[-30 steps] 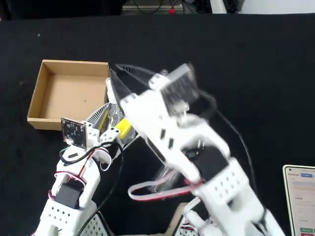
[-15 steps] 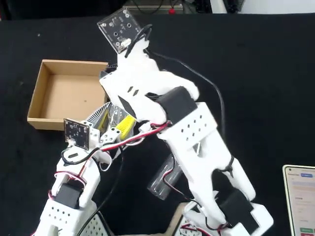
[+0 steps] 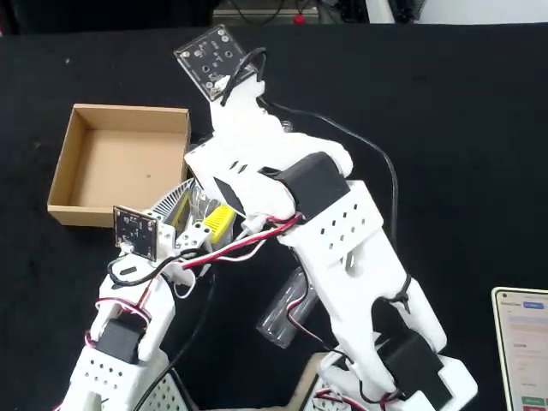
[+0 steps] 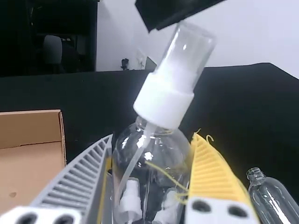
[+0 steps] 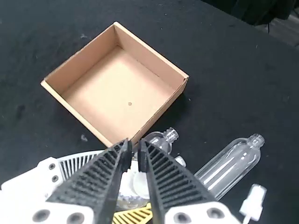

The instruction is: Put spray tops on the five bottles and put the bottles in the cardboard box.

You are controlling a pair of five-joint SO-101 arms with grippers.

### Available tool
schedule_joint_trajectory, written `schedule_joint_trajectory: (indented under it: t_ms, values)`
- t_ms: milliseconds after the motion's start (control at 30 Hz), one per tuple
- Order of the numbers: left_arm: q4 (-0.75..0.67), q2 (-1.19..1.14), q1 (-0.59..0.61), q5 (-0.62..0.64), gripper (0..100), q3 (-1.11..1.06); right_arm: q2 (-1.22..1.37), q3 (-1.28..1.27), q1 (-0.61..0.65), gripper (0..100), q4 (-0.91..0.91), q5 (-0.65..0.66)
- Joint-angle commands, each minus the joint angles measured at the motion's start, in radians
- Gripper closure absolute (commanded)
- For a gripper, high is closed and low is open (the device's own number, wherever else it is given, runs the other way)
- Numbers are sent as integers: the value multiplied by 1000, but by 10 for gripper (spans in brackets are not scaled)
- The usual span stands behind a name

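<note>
beside the cardboard box (image 5: 112,93) on the black desk (image 5: 233,70), the left end effector (image 4: 153,137) is clamped on a clear bottle (image 4: 154,172), with its grey and yellow fingers (image 4: 210,177) pressed against opposite sides. a white spray top (image 4: 164,95) with a clear cap sits on the bottle's neck, and its thin tube runs down inside. the right end effector (image 5: 134,142) hangs just above that cap. its black fingers (image 5: 168,179) are parted by only a narrow slit and grip nothing. from the high camera, the right arm (image 3: 342,240) arches over the left arm (image 3: 128,334), and the two meet just beside the box wall nearest them. at least three more bottles lie on the desk, two of them clearly uncapped. one (image 5: 161,140) is just beside the box's wall, and the other (image 5: 229,161) lies farther from the box. a loose spray top (image 5: 252,196) rests near that second bottle, on its side away from the box. the box sits open-topped with its brown floor showing.
</note>
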State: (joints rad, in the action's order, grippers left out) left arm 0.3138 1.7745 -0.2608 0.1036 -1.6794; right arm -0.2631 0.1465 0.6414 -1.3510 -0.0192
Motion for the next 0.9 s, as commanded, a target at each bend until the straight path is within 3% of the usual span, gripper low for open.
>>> schedule_joint_trajectory:
  t_ms: [0,300,633,867]
  values:
    - [2,0,-5,-5,837,-22,-50,54,-9,974,-20,-40]
    - [3,0,-5,2,837,-22,-136,143,23,973,5,-40]
    - [46,2,1,-5,837,-22,-292,-53,-57,973,31,-38]
    - [21,9,4,-6,837,-5,-590,-355,-279,973,138,87]
